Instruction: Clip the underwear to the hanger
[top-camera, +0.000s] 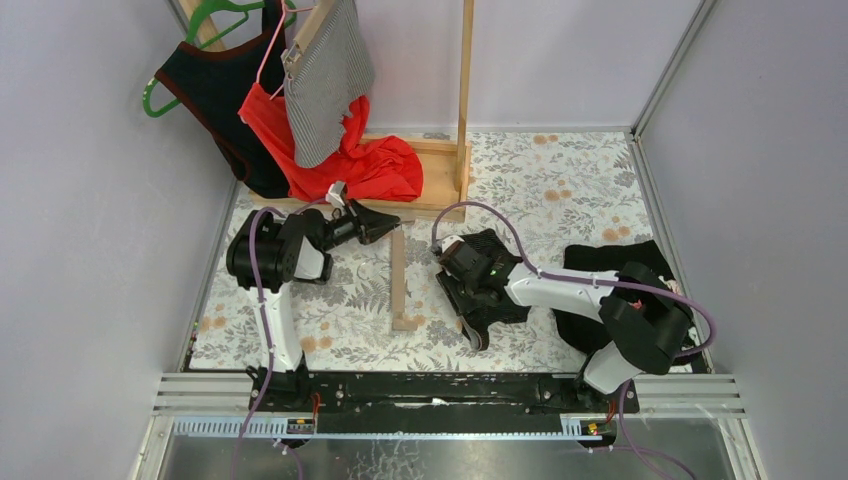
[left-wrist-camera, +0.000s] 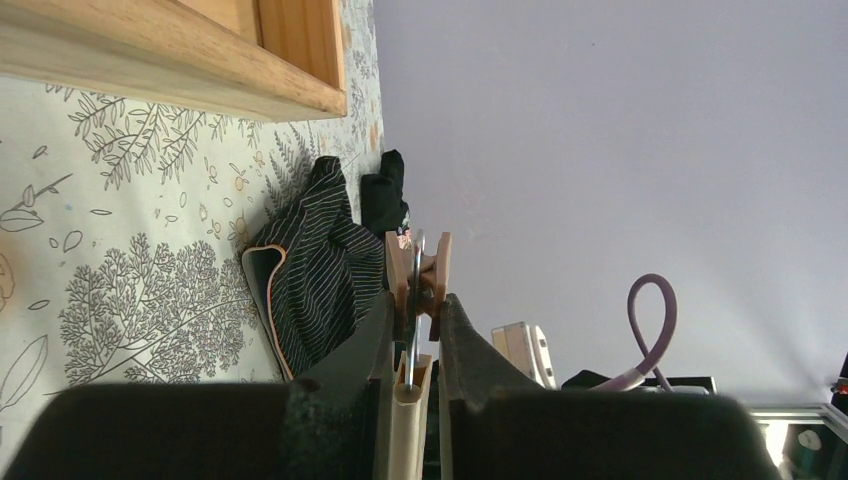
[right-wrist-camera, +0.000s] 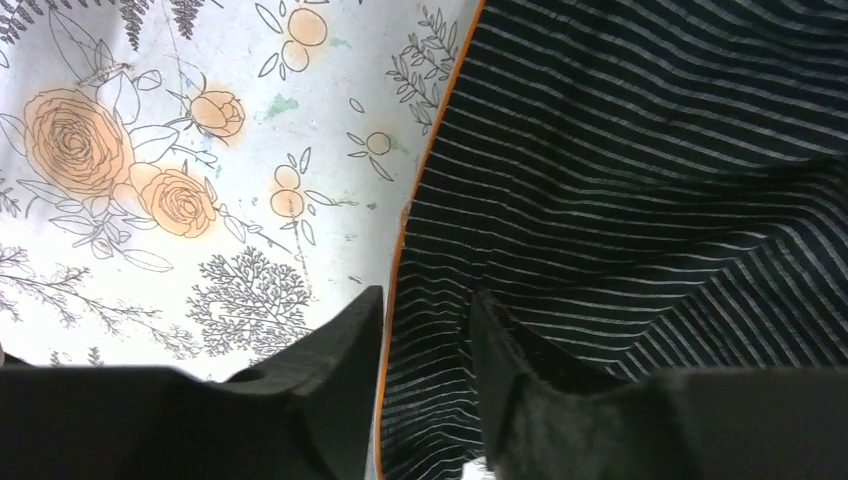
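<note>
A wooden clip hanger (top-camera: 399, 285) is held up above the flowered table, running toward the arms. My left gripper (top-camera: 378, 222) is shut on its far end. In the left wrist view the fingers (left-wrist-camera: 372, 340) pinch the hanger's bar (left-wrist-camera: 412, 420), just below a wooden clip (left-wrist-camera: 420, 265). The underwear (top-camera: 500, 315), black with thin white stripes and an orange hem, lies flat to the right of the hanger. My right gripper (right-wrist-camera: 425, 315) stands over the underwear (right-wrist-camera: 620, 170), its jaws narrowed but still apart, straddling the orange hem with striped cloth between them.
A wooden rack (top-camera: 464, 100) stands at the back with a red garment (top-camera: 375, 165), a grey striped one (top-camera: 325, 80) and a black top (top-camera: 215, 95) on hangers. A black cloth pile (top-camera: 610, 258) lies at the right. The rack's base (left-wrist-camera: 200, 60) is close to my left gripper.
</note>
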